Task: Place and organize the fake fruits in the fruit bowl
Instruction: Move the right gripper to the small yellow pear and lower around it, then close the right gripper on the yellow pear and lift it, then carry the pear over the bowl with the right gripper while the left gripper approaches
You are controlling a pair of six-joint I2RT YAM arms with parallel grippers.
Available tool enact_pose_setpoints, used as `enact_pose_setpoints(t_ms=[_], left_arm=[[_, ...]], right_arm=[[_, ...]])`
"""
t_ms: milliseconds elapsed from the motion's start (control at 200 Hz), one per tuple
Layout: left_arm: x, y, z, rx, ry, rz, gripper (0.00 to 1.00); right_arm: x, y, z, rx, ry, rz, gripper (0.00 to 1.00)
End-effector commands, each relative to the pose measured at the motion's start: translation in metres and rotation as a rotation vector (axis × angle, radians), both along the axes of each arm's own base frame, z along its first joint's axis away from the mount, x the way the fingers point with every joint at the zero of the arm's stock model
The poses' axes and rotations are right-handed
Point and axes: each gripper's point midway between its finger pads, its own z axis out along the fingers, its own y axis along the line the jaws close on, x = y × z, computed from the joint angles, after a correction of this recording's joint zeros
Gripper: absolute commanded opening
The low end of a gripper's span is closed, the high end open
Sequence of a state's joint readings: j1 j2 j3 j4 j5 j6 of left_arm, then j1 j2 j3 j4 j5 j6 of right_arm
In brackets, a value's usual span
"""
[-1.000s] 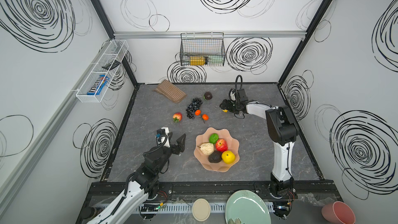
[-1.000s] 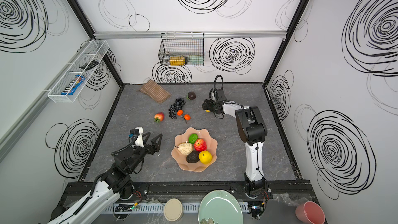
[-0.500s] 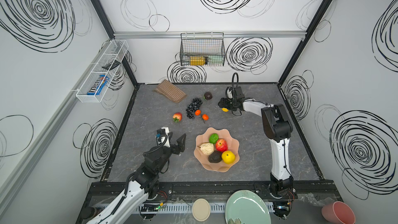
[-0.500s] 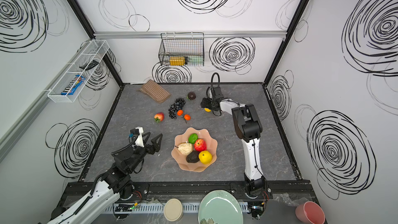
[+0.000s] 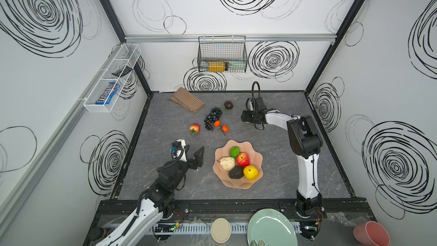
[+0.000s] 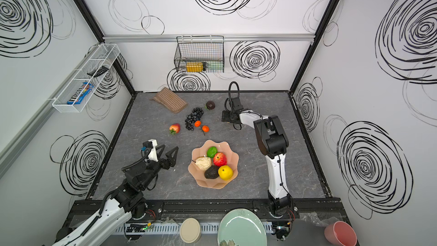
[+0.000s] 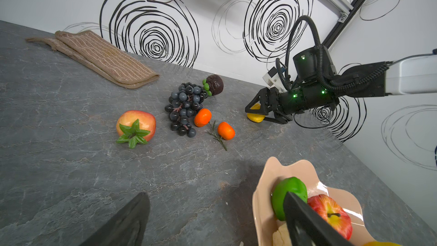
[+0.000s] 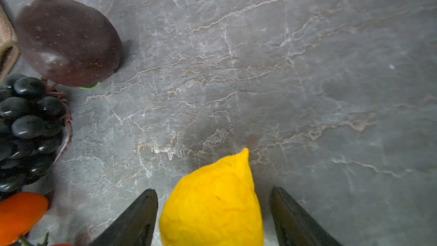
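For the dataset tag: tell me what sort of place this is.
Probably a lab robot cell: enclosing white walls with drawn swirls, two robot arms fixed to a front rail, fake fruits on the table.

Open tabletop (image 5: 279, 169) runs between the fruit bowl (image 5: 238, 184) and the right arm (image 5: 305, 138). The far middle is crowded: grape bunch (image 5: 212, 117), tangerines (image 5: 217, 123), red fruit (image 5: 194, 128), dark round fruit (image 5: 228, 105). A folded cloth (image 5: 188, 100) fills the far left. The right gripper (image 8: 212, 189) seems to leave slim gaps beside the yellow pear (image 8: 212, 211).
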State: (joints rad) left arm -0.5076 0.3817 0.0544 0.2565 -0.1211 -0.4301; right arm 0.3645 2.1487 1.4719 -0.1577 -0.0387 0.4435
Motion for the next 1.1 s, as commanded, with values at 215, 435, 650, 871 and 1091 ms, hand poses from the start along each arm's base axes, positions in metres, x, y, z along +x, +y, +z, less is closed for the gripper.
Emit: enact_pose_setpoints(t_ms=[215, 435, 650, 871, 1091], left_arm=[[0.002, 0.001, 0.012, -0.010, -0.057, 0.004, 0.93], [0.002, 0.001, 0.011, -0.008, -0.055, 0.003, 0.93], [0.003, -0.005, 0.009, -0.011, -0.045, -0.025, 0.93], [0.009, -0.022, 0.033, -0.195, 0.000, -0.083, 0.90], [0.023, -0.066, 0.083, -0.285, 0.074, -0.262, 0.89]], right_arm=[[-0.014, -0.011, 0.003, -0.027, 0.016, -0.005, 0.65], [-0.017, -0.009, 0.020, -0.008, -0.034, 0.008, 0.54], [-0.035, 0.003, 0.060, 0.041, -0.114, 0.076, 0.53], [-0.089, 0.027, 0.121, 0.092, -0.263, 0.186, 0.53], [-0.160, 0.067, 0.152, 0.153, -0.398, 0.348, 0.52]])
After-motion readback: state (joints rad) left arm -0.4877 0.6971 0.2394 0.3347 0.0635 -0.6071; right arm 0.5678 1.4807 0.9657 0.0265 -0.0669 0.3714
